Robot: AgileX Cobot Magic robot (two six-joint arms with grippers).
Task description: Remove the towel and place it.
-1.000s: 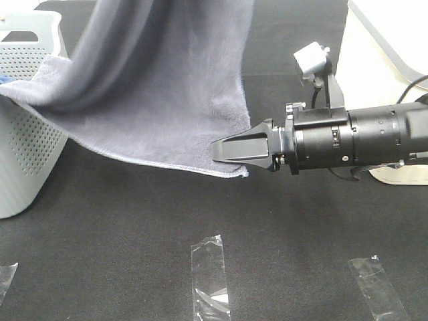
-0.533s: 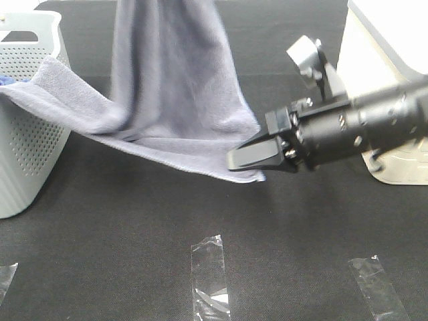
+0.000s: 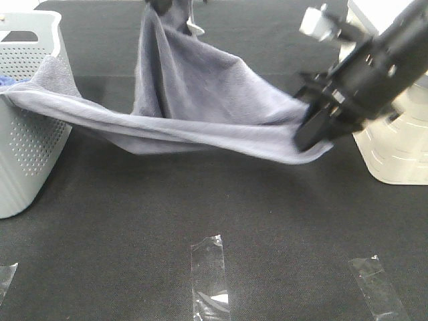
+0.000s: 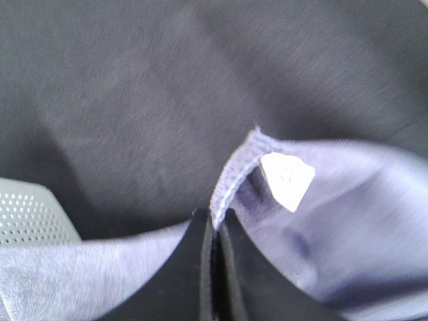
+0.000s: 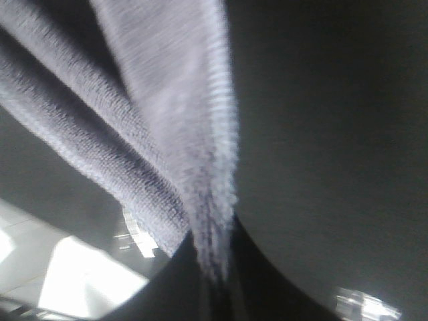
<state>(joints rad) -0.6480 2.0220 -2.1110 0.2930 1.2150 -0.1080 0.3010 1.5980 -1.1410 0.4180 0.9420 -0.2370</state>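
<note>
Grey towel (image 3: 200, 100) stretches between left gripper (image 4: 215, 224) and right gripper (image 3: 311, 137), both pinching it.

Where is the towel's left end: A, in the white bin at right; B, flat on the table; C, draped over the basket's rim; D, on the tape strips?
C: one end of the towel lies across the rim of the basket.

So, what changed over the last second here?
The right gripper, shut on a corner of the towel, swung right, tilting, stretching it into a taut sling. Nothing was grasped or released. The basket and tape strips stayed put.
</note>
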